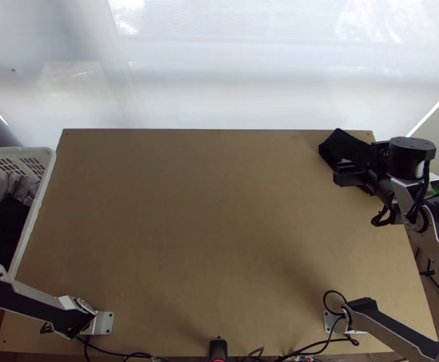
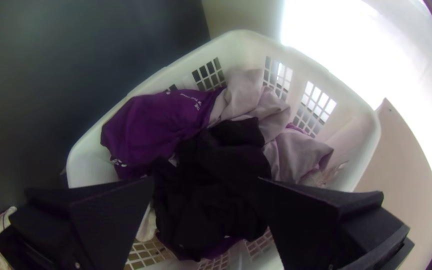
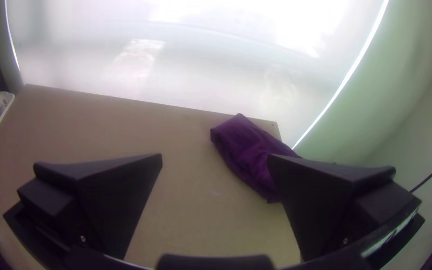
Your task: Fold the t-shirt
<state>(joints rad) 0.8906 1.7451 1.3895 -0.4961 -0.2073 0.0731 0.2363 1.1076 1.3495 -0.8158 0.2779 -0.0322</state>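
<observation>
As 1 purple garment [image 3: 243, 142] sits in a compact folded bundle by the far right corner of the table [image 1: 207, 211], this looks like a folding job all but finished, if that's our t-shirt! Its layers can't be counted from here, and the right gripper [image 3: 215, 156] covers part of it, so call the neatness undecided. That gripper is wide open, nothing between its 2 fingers, right beside the bundle: backing away cleanly without snagging an edge looks like the job there. Over to the other side, and the left gripper [image 2: 206, 178] is at the white basket [image 2: 238, 40], its fingers well apart over black cloth [image 2: 216, 165], no grip to be seen. Any next shirt would have to be picked, spread and folded from scratch. And it's a crowd in there: a bunched purple piece [image 2: 156, 125] and pale grey clothes [image 2: 301, 152] press against the black one, so 2 could come up together, and the basket's walls leave little room for wide fingers!
</observation>
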